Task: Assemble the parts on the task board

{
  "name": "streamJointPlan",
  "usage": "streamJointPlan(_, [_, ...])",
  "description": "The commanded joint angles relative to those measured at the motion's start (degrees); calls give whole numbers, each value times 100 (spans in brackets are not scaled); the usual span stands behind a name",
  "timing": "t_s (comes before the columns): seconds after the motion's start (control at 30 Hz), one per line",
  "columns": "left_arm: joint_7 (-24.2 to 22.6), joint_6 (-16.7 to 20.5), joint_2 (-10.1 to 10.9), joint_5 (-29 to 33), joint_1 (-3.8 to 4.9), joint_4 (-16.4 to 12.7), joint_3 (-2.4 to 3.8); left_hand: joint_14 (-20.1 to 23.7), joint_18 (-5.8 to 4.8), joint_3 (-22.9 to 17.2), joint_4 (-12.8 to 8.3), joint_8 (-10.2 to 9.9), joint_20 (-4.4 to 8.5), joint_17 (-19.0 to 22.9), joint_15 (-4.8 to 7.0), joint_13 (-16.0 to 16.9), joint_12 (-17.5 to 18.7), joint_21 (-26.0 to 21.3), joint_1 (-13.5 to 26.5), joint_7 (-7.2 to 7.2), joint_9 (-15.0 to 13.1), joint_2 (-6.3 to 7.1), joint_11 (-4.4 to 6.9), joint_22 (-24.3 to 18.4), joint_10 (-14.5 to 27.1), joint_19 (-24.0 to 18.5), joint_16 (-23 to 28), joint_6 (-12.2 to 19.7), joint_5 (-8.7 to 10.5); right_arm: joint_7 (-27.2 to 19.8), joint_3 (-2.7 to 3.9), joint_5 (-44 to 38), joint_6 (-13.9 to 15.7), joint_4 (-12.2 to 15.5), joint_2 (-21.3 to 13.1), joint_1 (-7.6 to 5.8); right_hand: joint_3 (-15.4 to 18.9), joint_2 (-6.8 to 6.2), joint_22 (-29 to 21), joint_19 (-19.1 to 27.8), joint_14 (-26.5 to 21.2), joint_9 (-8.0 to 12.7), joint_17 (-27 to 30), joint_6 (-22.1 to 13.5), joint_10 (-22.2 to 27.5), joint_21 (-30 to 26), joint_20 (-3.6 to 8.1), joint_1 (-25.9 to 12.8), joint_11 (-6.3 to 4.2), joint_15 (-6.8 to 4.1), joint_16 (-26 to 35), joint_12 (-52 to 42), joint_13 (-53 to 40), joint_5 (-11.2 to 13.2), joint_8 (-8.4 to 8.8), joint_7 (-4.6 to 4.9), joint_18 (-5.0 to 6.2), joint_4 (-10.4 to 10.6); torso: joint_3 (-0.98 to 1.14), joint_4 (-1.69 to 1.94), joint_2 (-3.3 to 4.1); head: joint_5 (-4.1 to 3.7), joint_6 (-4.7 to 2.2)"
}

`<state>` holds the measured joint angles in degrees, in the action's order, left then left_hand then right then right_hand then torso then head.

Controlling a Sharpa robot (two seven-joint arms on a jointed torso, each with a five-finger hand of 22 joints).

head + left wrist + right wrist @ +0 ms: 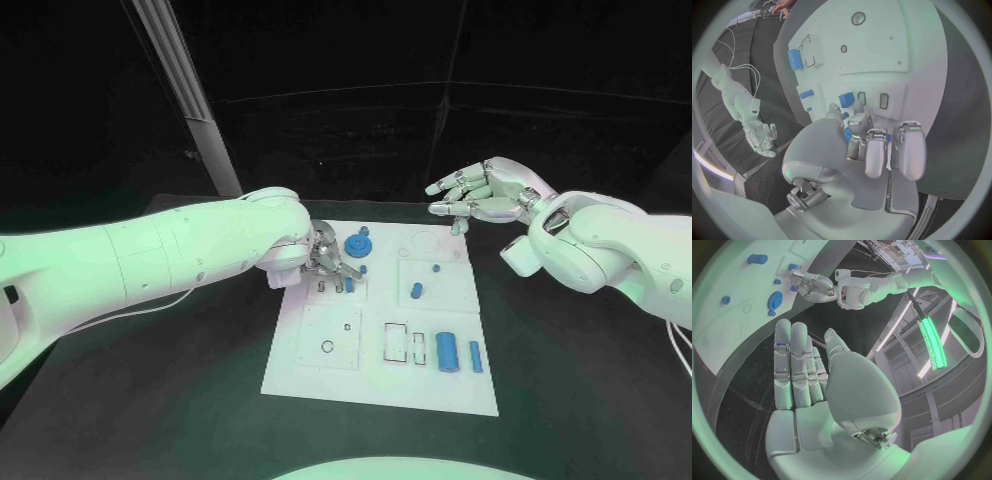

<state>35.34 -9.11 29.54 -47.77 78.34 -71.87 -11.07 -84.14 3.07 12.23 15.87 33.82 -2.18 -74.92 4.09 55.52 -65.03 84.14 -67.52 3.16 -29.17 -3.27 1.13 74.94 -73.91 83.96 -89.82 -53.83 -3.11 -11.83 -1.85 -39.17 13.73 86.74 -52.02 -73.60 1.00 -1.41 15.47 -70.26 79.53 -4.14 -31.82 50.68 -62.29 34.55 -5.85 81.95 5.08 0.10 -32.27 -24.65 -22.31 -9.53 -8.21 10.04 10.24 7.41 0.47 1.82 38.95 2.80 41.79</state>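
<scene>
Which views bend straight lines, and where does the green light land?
Head view: the task board keeps straight edges; a green tint lies on the left arm and on the pale arc at the bottom of the frame. Left wrist view: fisheye, the board curves strongly. Right wrist view: fisheye too, the board's edge bows, and a bright green light strip glares beside the right hand.

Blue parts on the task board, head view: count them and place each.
7. Two long ones at the near right corner, a peg and a dot mid-right, a round one at the far edge, two small ones by the left hand. More may be hidden.
</scene>
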Motion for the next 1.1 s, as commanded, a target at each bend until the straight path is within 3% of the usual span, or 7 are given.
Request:
streamJointPlan(0.03, [31, -118, -24, -39, 8, 13, -3, -586, -68, -27, -6, 26, 35, -1508, 39, 6, -29, 5, -61, -11, -12, -1, -12, 330, 38, 143, -18, 41, 3, -11, 3, -15, -32, -4, 12, -11, 25, 35, -10, -18, -43, -7, -9, -40, 58, -35, -11, -6, 2, 15, -28, -27, 5, -32, -36, 2, 21, -9, 1, -7, 1, -2, 15])
streamJointPlan(0.37, [14, -146, -70, -39, 7, 36, -14, -586, -67, -59, -26, 56, 35, -1508, 40, 15, -43, 3, -126, -14, -53, -10, -9, 327, 34, 139, -18, 54, 2, 0, 3, -15, -43, -50, 48, -11, 30, 54, -13, -33, -42, -6, -20, -65, 75, -41, -9, 17, 2, 13, -47, -56, 14, -100, -63, 3, 22, -16, 5, 5, 2, -3, 45])
streamJointPlan(0.8, [-22, -222, -117, -39, 7, 54, -27, -586, -70, -100, -45, 89, 37, -1508, 43, 37, -66, 10, -189, -20, -95, -33, -4, 345, 19, 144, -18, 57, 1, 19, 3, -18, -63, -90, 72, -11, 35, 54, -13, -50, -35, -6, -32, -80, 85, -41, -6, 47, -2, 9, -70, -78, 24, -147, -87, 1, 23, -33, 2, -4, -3, -6, 75])
streamJointPlan(1.1, [-58, -203, -133, -39, 7, 55, -34, -586, -73, -401, -206, 141, 51, -1508, 57, 42, -81, 19, -525, -34, -200, -150, 11, 371, 11, 147, -18, 112, 0, 32, 3, -23, -81, -119, 102, -11, 35, 56, -12, -59, -31, -6, -39, -86, 89, -39, -3, 68, -5, 7, -83, -88, 30, -159, -100, -1, 23, -45, 3, 0, 0, -10, 76])
